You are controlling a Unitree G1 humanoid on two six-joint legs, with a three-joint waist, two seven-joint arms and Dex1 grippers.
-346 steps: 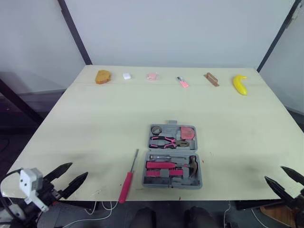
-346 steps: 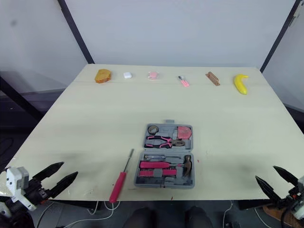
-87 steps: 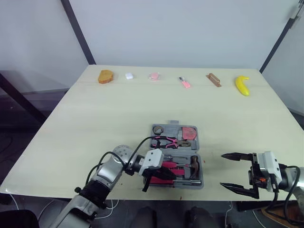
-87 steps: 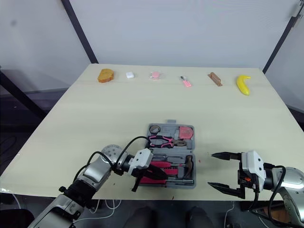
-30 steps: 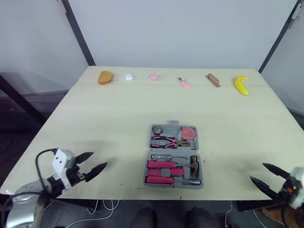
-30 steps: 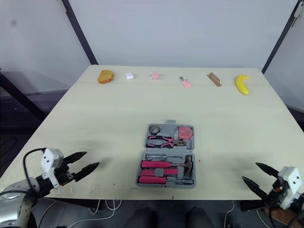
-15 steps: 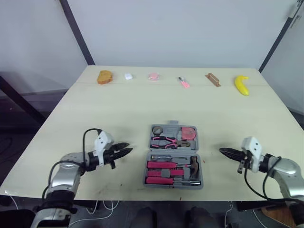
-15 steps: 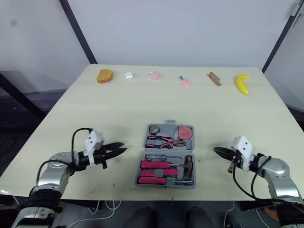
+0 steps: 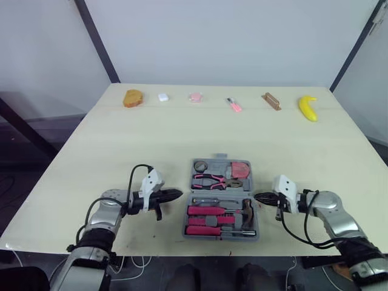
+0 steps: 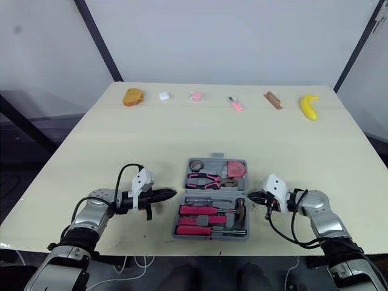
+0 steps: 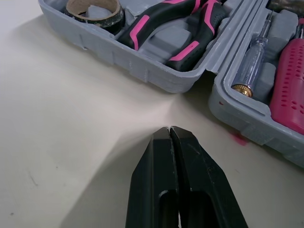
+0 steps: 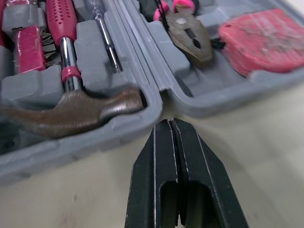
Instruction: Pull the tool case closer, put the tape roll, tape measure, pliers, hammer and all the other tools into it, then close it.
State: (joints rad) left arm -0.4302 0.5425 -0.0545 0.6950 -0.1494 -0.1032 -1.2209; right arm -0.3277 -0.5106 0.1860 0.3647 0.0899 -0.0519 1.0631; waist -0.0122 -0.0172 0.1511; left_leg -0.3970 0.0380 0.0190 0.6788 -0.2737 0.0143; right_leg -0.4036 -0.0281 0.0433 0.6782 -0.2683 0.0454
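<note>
**Open tool case flanked by two closed sets of fingers**

From where I stand, the grey tool case lies open and flat on the pale desk, at about 6 o'clock from the desk's middle, close to the near edge. Its far half carries the tape roll in the 11 o'clock corner, the pink tape measure in the 1 o'clock corner, and the pink-handled pliers lying across beneath them. The near half holds a slim screwdriver along the hinge side, two pink-handled tools below it, and the hammer with its head at the 3 o'clock end.

The left fingers lie low over the desk at 9 o'clock of the case, pressed tight together with nothing between them. Their tips aim at the seam between the two halves and stop just short of it.

The right fingers mirror them at 3 o'clock, likewise pressed together and empty, tips just beside the notch where the halves meet; I cannot tell whether they touch the plastic.

Along the 12 o'clock edge of the desk, well apart from the case, sits a row of small things, from an orange-brown lump at one end to a banana at the other.
</note>
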